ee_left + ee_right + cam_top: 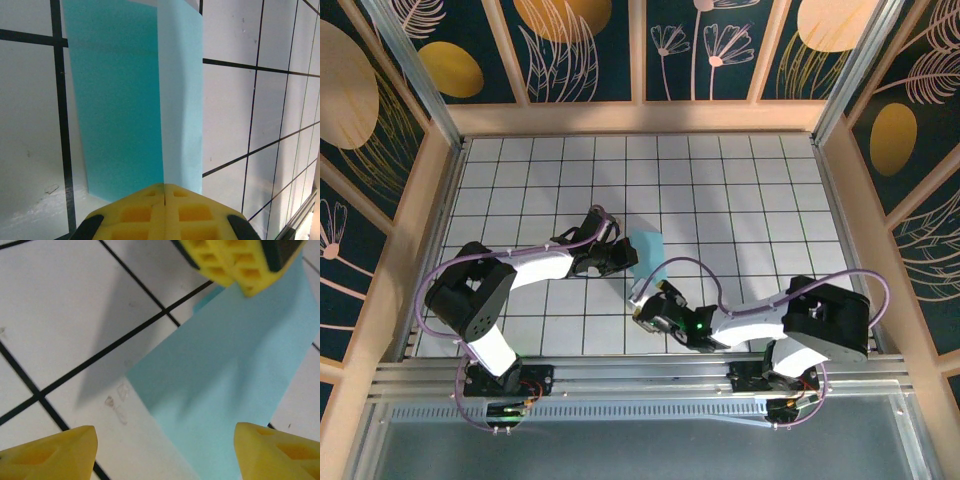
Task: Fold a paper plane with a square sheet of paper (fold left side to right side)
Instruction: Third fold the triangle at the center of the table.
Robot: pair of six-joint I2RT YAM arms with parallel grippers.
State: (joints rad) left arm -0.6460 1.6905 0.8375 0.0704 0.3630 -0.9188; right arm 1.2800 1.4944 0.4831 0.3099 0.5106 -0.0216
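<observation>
the square sheet of paper (645, 248) lies folded over, mid-counter (520, 180). the closed left tool (164, 192) touches its crease at one end; the right tool (165, 445) hangs open over the other. likely the creasing step; next calls for a firm press along the fold.

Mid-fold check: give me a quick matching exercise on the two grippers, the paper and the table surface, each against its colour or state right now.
Things:
1. left gripper
2. right gripper
3. sheet of paper
4. tiled table

States:
A. white squares with dark grid lines
B. fingers spread wide apart
C. light teal, creased lengthwise, lying on the tiles
D. fingers pressed shut together

Pairs: 1-D, 2-B, 3-C, 4-A
</observation>
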